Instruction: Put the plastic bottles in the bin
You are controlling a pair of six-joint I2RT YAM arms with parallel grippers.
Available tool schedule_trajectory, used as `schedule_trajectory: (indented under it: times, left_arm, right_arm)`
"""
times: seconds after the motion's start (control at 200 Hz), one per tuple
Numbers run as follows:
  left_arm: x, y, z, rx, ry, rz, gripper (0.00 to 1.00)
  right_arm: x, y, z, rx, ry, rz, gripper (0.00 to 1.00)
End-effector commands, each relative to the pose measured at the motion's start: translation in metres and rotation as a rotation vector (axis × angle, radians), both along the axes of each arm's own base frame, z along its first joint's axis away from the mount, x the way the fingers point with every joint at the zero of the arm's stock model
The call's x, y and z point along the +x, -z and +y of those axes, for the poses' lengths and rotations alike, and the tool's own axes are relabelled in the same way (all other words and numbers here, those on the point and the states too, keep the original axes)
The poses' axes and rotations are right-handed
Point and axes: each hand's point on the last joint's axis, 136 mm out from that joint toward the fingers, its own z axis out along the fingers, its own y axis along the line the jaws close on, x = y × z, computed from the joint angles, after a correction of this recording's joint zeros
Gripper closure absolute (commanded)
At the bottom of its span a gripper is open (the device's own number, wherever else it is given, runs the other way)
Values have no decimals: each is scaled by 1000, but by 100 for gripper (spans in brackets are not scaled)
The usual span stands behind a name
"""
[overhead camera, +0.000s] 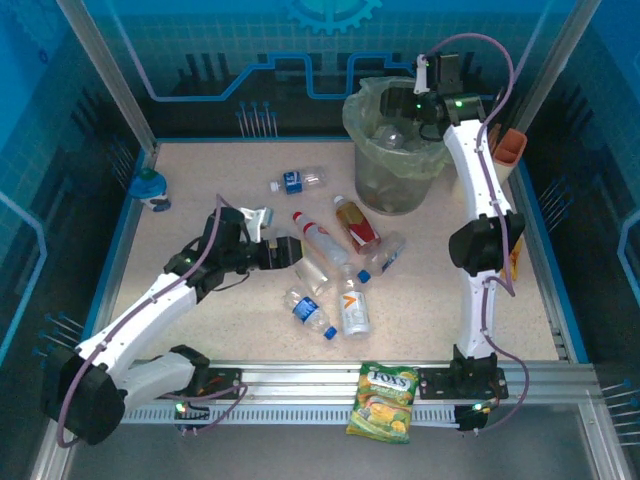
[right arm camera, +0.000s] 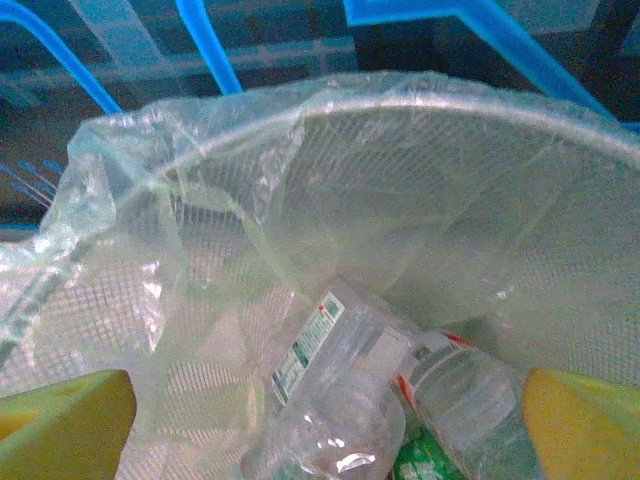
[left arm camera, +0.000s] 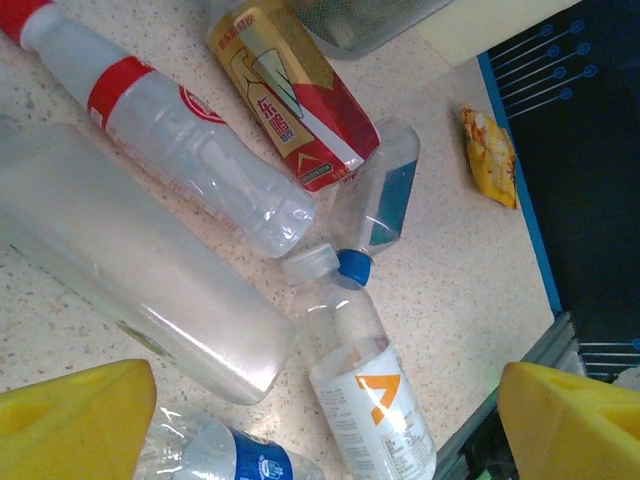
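Speckled table (overhead camera: 200,190) carries several loose bottles (overhead camera: 355,312) near the open, empty left hand (left arm camera: 322,420); the right hand (right arm camera: 322,425) hangs open over the bin (overhead camera: 390,185), with more bottles inside.

Glossy clear plastic bottles (left arm camera: 200,170); mesh bin (overhead camera: 398,195) w/ crinkly liner (right arm camera: 200,200).

The left arm (overhead camera: 140,315) and right arm (overhead camera: 478,175) wear white shells with black joint housings. A lilac cable (overhead camera: 484,36) loops along each. Green lights (overhead camera: 458,101) glow at joints. Jaws are yellow wedges.
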Motion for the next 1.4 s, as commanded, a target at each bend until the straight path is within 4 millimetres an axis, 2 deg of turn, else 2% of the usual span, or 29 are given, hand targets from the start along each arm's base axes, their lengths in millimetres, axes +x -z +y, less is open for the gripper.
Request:
schedule_trajectory:
  times: [0.0,0.115,0.22,0.42,0.52,0.63,0.66,0.77,1.006,1.191,1.396]
  left_arm:
    - [10,-11,4,92,27,-57,7]
    - [27,-18,11,165,31,-82,4]
    - [51,-26,19,190,29,-107,2]
    - [111,-29,38,293,13,-159,1]
    - [144,-27,45,346,9,-197,1]
    - [179,-16,52,387,-3,-209,1]
    - [188,-14,54,395,-5,-211,1]
    - [219,1,58,436,-3,-214,1]
    - [275,39,60,518,-5,-265,1]
    - [304,69,47,511,63,-207,1]
    - [321,94,39,500,97,-113,1]
  right_arm:
    - [-32,-37,-6,-18,-23,-22,0]
    - [-53,-49,-6,-18,-47,-24,0]
    - [-75,-59,-5,-27,-64,-31,0]
    - [-125,-72,-5,-2,-105,-41,0]
    - [-155,-68,-1,33,-149,-14,0]
    - [-185,-57,-1,71,-162,16,0]
    - [-192,-47,0,80,-167,37,0]
    - [-219,-32,1,103,-180,67,0]
    - [-267,21,-1,135,-182,203,0]
    - [-290,46,-9,117,-166,282,0]
    - [-302,51,-19,119,-131,287,0]
